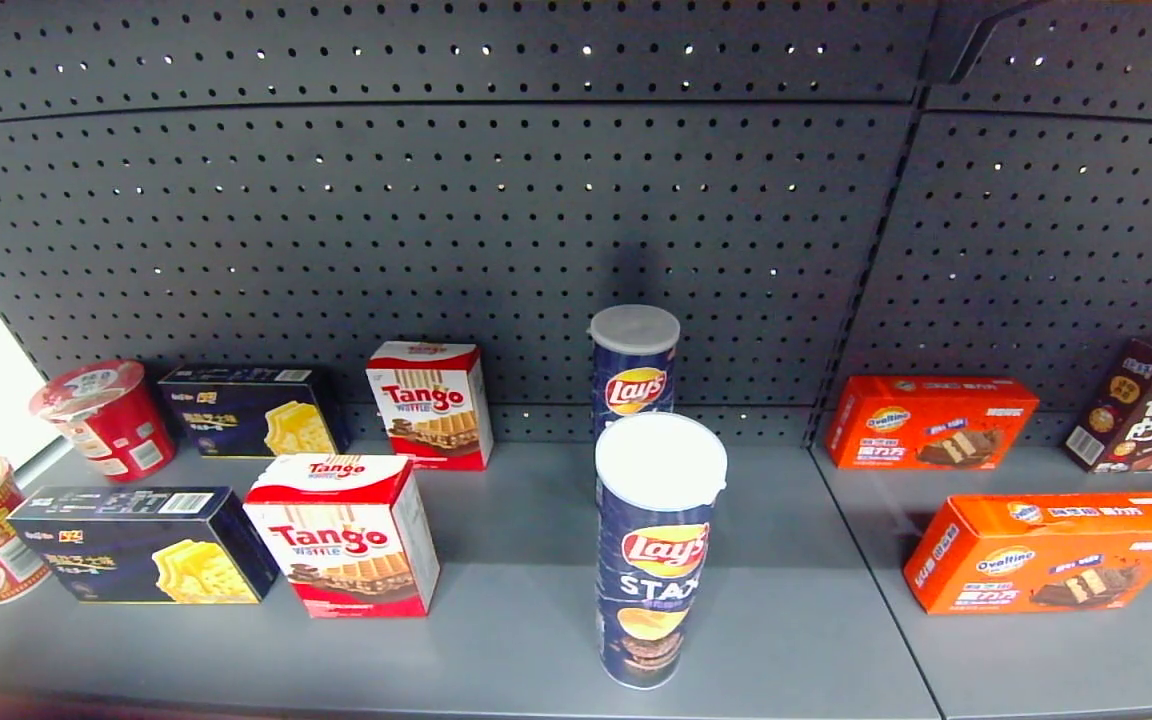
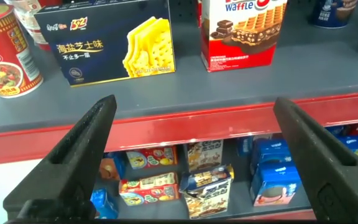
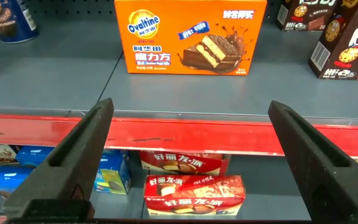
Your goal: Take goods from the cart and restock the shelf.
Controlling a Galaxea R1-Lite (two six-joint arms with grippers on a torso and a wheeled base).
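Both hands are spread wide open and hold nothing. The left hand (image 2: 194, 109) hangs in front of the red edge (image 2: 166, 127) of the shelf (image 1: 786, 620), facing a cracker box (image 2: 114, 43) and a wafer box (image 2: 241, 31). The right hand (image 3: 191, 109) faces an orange box (image 3: 191, 37).

The goods stand in short rows on the shelf. A tall can (image 1: 654, 560) stands near the front, in the middle, with one more right behind it.

I think the can is light and stiff, but smooth and round, so it could slip or tip over. Hold it around the middle, not by the lid. The boxes look light, with thin card walls. Squeeze too hard and they may dent. Take them by two flat sides.
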